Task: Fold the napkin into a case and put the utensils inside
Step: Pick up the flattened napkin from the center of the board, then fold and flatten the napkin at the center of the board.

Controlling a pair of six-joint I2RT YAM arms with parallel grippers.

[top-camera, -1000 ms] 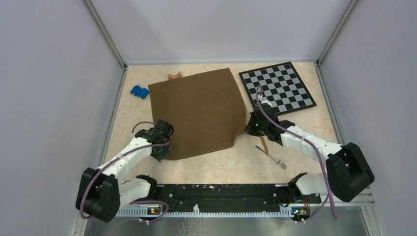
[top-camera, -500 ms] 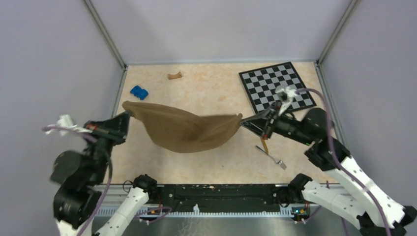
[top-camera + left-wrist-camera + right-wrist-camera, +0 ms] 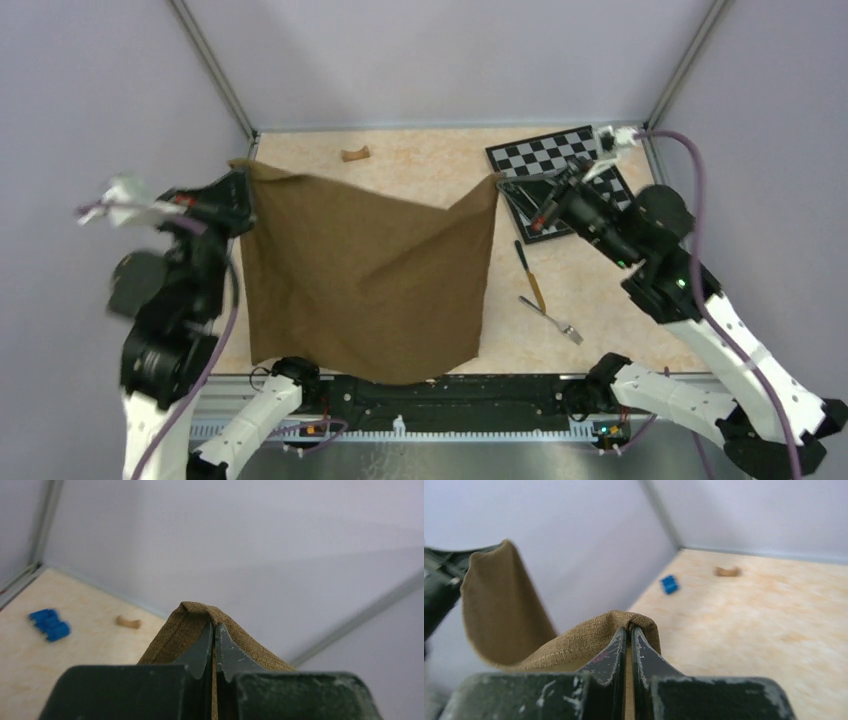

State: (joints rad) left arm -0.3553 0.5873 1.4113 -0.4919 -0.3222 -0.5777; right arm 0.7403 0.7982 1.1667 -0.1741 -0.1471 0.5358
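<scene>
Pale grey walls box in a beige marbled bench (image 3: pixel 420 165). The left arm (image 3: pixel 165 300) rears up off its base at 9 o'clock, elbow bent and wrist levelled toward the middle. The left jaws are clenched on one top corner of the napkin (image 3: pixel 370 280), and the cloth peaks over their tips in the wrist view. The right arm (image 3: pixel 650 225) rises likewise at 3 o'clock, its forearm reaching toward 10 o'clock over the checkerboard (image 3: pixel 545 160). The right jaws are pinched tight on the other top corner. Between them the napkin hangs as an open sheet, its top edge sagging in the middle and its lower edge down by the arm bases at 6 o'clock. The knife (image 3: pixel 530 275) and fork (image 3: pixel 556 322) lie close together on the bench, at 3 o'clock of the cloth. A tan piece (image 3: pixel 354 154) sits at 12 o'clock, and a blue block (image 3: pixel 50 625) lies near the left wall.
</scene>
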